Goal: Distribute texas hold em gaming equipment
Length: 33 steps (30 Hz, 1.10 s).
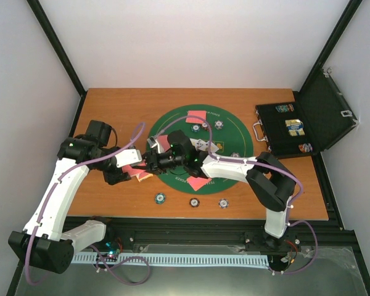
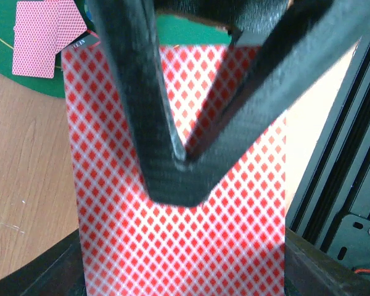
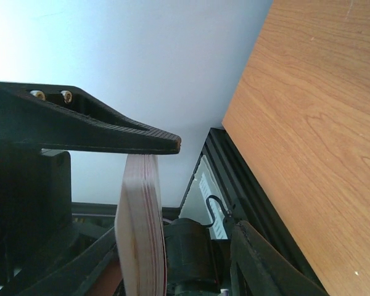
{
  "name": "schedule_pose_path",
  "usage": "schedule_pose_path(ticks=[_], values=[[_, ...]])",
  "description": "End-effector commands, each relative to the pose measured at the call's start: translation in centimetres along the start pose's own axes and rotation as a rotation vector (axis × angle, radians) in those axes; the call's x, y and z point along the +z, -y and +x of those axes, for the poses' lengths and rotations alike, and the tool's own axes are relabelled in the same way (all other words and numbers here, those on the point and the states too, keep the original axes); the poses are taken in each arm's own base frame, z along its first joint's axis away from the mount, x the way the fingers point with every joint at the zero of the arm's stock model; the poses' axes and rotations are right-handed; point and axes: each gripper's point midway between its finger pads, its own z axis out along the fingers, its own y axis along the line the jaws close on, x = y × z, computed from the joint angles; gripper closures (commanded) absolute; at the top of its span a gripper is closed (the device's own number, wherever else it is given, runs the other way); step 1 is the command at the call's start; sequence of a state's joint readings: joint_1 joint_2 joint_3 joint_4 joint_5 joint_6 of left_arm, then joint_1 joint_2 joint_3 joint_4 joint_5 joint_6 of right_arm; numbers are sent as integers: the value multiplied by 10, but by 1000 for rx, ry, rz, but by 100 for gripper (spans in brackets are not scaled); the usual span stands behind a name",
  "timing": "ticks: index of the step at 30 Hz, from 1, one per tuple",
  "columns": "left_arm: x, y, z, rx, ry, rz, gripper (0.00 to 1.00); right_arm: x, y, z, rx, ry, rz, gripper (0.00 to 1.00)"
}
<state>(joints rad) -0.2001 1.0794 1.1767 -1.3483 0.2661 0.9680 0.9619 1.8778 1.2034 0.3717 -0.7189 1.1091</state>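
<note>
Left gripper: fingers clamped tight on the red-diamond-backed deck of playing cards.
Right gripper: fingers apart, deck edge-on between them, meeting the upper one.

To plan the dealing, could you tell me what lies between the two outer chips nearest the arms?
A third striped chip on the table, in the top view.

Left arm bent inward at the elbow, left gripper pinched tight on the deck of cards, right arm stretched across toward it, right gripper with jaws parted.
</note>
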Motion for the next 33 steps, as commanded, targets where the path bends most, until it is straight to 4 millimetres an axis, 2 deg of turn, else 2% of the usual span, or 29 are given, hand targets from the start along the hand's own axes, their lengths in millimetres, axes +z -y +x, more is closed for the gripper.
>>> schedule_pose_path(ticks=[1,3,12,15,19,25,28,33], values=[[-9,-1,-10,17,51,-20,98,-14,41,6,74,1,109,59],[-10,-2,-10,15,51,-24,98,-15,38,7,74,1,100,63],[-11,-2,-11,12,60,-37,98,-21,20,4,19,-3,102,97],[-12,-2,-12,13,68,-45,98,-30,24,2,27,-5,129,97],[-6,-5,-6,19,43,-60,98,-50,29,-2,35,6,164,97],[-2,-7,-7,7,40,-41,98,-80,34,-8,40,28,200,97],[1,-6,-6,4,38,-37,98,-84,34,-7,34,18,202,97],[1,-6,-6,10,41,-43,98,-80,38,-2,59,4,180,91]])
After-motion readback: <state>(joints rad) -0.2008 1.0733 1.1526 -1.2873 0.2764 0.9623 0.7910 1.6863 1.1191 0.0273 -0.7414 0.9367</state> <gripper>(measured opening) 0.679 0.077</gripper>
